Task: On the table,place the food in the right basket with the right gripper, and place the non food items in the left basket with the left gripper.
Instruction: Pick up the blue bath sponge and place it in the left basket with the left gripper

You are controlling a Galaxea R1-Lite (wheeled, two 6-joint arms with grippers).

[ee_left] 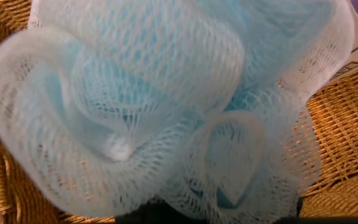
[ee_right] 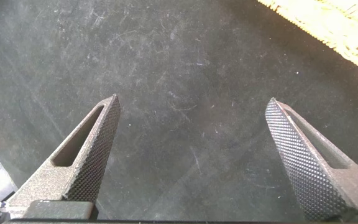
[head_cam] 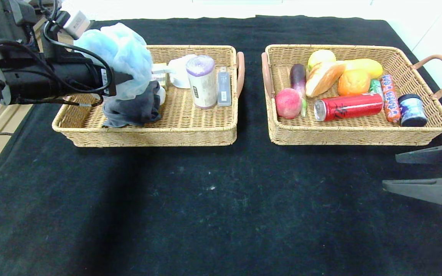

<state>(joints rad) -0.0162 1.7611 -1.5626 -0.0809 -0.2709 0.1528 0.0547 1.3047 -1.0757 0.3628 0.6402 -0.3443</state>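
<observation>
The left gripper (head_cam: 127, 78) has its fingers buried in a pale blue mesh bath sponge (head_cam: 119, 57), clamped on it, and holds it over the near-left part of the left basket (head_cam: 150, 136), right above a crumpled dark grey cloth (head_cam: 132, 109). From the wrist view the sponge (ee_left: 166, 106) fills nearly everything: loose, frilly netting in soft loops, with woven wicker showing behind.

The trouble I'd expect is snagging. That open net could catch on a fingertip when the grip lets go, so the sponge lifts back out with the arm. It is also springy and light, so it might roll off the cloth and bump the tall white roll with the purple top (head_cam: 201, 81), which stands upright and looks easy to tip against the flat grey stick (head_cam: 224, 86) just beside it.

The right gripper (head_cam: 426, 172) sits low over the black table (head_cam: 205, 199) near the right basket (head_cam: 359, 136), its ribbed fingers (ee_right: 95, 155) spread wide with nothing between them. That basket holds smooth fruit, a bread-coloured piece, a shiny red can (head_cam: 348, 106) on its side, a sweets tube and a small dark jar.
</observation>
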